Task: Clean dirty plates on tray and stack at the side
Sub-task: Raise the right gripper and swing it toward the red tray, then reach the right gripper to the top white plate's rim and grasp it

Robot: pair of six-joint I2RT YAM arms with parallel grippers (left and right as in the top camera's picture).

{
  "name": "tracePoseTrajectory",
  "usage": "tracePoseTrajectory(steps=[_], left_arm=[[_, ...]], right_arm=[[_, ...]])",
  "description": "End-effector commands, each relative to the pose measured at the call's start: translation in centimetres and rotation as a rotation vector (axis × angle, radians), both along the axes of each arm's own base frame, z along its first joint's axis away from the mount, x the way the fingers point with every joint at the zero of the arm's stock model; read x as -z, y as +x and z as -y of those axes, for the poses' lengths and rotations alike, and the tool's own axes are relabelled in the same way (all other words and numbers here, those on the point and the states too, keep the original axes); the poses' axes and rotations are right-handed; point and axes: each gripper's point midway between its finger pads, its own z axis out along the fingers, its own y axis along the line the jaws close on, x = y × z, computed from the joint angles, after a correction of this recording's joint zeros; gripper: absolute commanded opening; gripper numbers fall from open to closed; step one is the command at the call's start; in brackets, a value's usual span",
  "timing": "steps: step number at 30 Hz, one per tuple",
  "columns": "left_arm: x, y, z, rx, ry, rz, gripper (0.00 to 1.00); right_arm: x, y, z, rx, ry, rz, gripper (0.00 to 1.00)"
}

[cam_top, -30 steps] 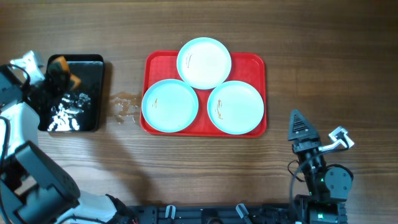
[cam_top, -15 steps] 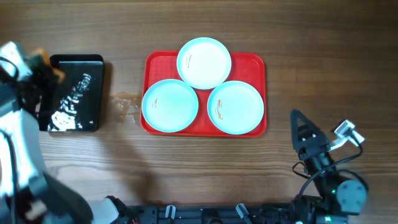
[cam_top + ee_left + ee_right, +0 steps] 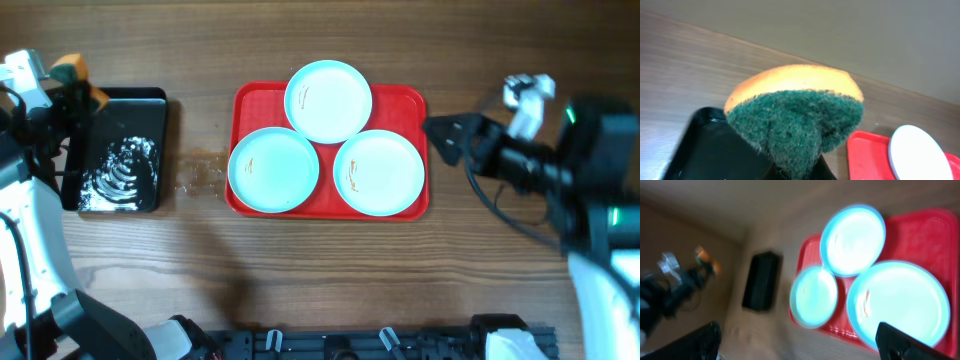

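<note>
i see left gripper (image 3: 66, 92) clamped on orange-green scouring sponge (image 3: 795, 115) at left edge of black rectangular tray (image 3: 152, 100) | right gripper (image 3: 445, 137) spread wide, empty, beside right edge of red plastic tray (image 3: 245, 100)

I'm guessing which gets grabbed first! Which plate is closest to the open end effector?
The right-hand plate on the tray, beside the right end effector; the others sit farther left.

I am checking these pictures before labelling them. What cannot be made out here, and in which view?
- Left wrist view: the sponge hides the fingers of the left gripper.
- Right wrist view: motion blur makes the smears on the plates hard to read.
- Overhead: the right gripper is blurred by motion.
- Overhead: glare hides what lies in the black tray.
</note>
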Motion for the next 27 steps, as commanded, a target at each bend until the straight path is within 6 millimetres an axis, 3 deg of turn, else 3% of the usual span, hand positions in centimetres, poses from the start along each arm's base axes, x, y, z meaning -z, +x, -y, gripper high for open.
tracePoseTrajectory(steps=[1,4,6,9,10,11,13,16,19,20,23,27], left_arm=[[6.9,-1.0,-2.6,-0.133,0.014,-0.237,0.04],[10.9,-1.7,-2.5,-0.131,-0.046,-0.352,0.04],[11.3,-1.8,-2.6,-0.133,-0.053,-0.362,0.04],[8.5,-0.9,-2.1,-0.092,-0.059,-0.276,0.04],[5.9,-0.4,-1.4,-0.051,-0.059,-0.199,0.04],[4.7,-0.3,-0.9,-0.031,-0.056,-0.162,0.04],[4.3,-0.5,-1.4,-0.058,-0.019,-0.165,0.04],[7.5,-1.8,-3.7,-0.182,0.035,-0.302,0.04],[12.5,-3.1,-3.4,-0.19,-0.017,-0.449,0.04],[13.8,-3.1,-2.9,-0.167,-0.052,-0.47,0.04],[11.7,-1.6,-1.7,-0.091,-0.095,-0.371,0.04],[3.9,0.2,0.2,0.028,-0.08,-0.126,0.04]], right_arm=[[-1.2,1.8,-2.7,-0.144,-0.226,0.061,1.0],[-0.1,3.1,-5.1,-0.177,-0.341,0.026,1.0],[1.1,3.6,-7.0,-0.214,-0.363,0.007,1.0],[3.4,4.4,-9.0,-0.221,-0.341,-0.075,1.0],[4.6,5.2,-9.5,-0.164,-0.301,-0.157,1.0],[5.5,5.7,-9.7,-0.123,-0.275,-0.212,1.0],[7.4,6.4,-10.0,-0.042,-0.234,-0.327,1.0],[10.9,7.5,-10.5,-0.004,-0.238,-0.436,1.0],[15.0,7.9,-11.8,-0.076,-0.251,-0.52,1.0],[16.4,7.7,-13.3,-0.185,-0.214,-0.534,1.0],[17.9,7.3,-15.2,-0.345,-0.157,-0.524,1.0],[19.4,7.4,-15.7,-0.427,-0.182,-0.482,0.99]])
